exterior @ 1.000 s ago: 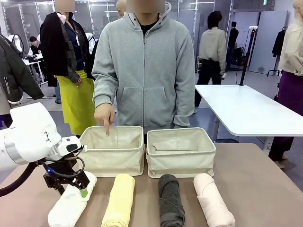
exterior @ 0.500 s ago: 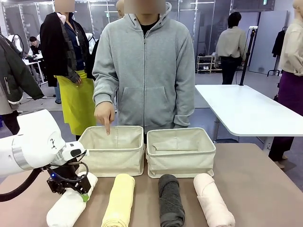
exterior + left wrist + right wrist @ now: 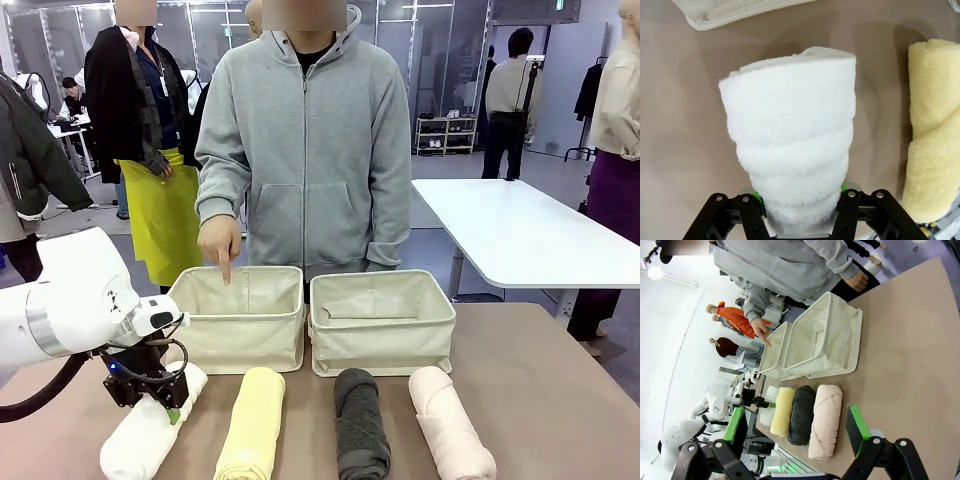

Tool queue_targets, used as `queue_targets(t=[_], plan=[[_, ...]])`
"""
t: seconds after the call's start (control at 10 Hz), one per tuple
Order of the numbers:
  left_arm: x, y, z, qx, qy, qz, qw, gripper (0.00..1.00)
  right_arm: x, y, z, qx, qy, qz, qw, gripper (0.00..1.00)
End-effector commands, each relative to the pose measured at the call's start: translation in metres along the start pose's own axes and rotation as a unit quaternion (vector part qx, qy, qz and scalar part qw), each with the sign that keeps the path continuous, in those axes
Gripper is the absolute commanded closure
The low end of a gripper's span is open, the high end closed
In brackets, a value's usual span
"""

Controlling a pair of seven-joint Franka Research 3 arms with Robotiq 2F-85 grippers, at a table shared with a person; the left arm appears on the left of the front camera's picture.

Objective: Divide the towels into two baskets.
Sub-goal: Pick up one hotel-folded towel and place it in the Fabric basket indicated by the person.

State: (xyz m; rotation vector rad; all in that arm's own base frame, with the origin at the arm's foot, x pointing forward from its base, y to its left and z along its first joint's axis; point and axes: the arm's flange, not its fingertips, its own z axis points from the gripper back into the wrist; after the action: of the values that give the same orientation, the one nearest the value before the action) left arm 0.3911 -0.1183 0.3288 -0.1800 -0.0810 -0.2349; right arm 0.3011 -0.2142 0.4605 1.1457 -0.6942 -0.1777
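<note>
The counter (image 3: pixel 560 380) carries two baskets (image 3: pixel 380 345) side by side at mid-frame, and a person's hand (image 3: pixel 220 243) points into the left one. Four towels (image 3: pixel 255 420) lie in a row below. The white towel (image 3: pixel 790 140), at lower left, points lengthwise toward that basket. The left jaws straddle its width, pads pressed into both sides. The right jaws gape wide, empty.

Over the last second I watched the left gripper (image 3: pixel 150 393) settle a little lower over the white towel (image 3: pixel 140 440). Its jaws drew in from wide open until the green pads (image 3: pixel 756 196) pressed into the roll's sides. Far behind, a person in the background (image 3: pixel 517 95) walked off to the right.
</note>
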Motion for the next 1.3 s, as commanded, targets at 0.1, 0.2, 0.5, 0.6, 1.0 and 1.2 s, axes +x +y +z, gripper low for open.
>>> queue_targets(t=[0.1, 0.2, 0.5, 0.6, 1.0, 1.2], plan=[[-0.026, 0.000, 0.046, 0.005, -0.032, -0.009, 0.999, 0.54, 0.000, 0.003, 0.001, 0.005, -0.005, 0.005, 1.000, 0.00], [-0.020, 0.001, 0.073, 0.003, -0.046, -0.019, 0.999, 0.54, 0.000, 0.003, 0.001, 0.005, -0.005, 0.005, 1.000, 0.00], [-0.011, 0.005, 0.109, 0.009, -0.076, -0.012, 0.997, 0.54, 0.000, 0.003, 0.001, 0.005, -0.005, 0.005, 1.000, 0.00], [-0.013, 0.005, 0.113, 0.001, -0.080, -0.011, 0.997, 0.54, 0.000, 0.003, 0.001, 0.005, -0.005, 0.005, 1.000, 0.00], [-0.008, 0.008, 0.103, 0.015, -0.066, -0.015, 0.998, 0.54, 0.000, 0.003, 0.001, 0.005, -0.005, 0.005, 1.000, 0.00], [-0.010, 0.008, 0.102, 0.003, -0.059, -0.019, 0.998, 0.53, 0.000, 0.003, 0.001, 0.005, -0.005, 0.005, 1.000, 0.00]])
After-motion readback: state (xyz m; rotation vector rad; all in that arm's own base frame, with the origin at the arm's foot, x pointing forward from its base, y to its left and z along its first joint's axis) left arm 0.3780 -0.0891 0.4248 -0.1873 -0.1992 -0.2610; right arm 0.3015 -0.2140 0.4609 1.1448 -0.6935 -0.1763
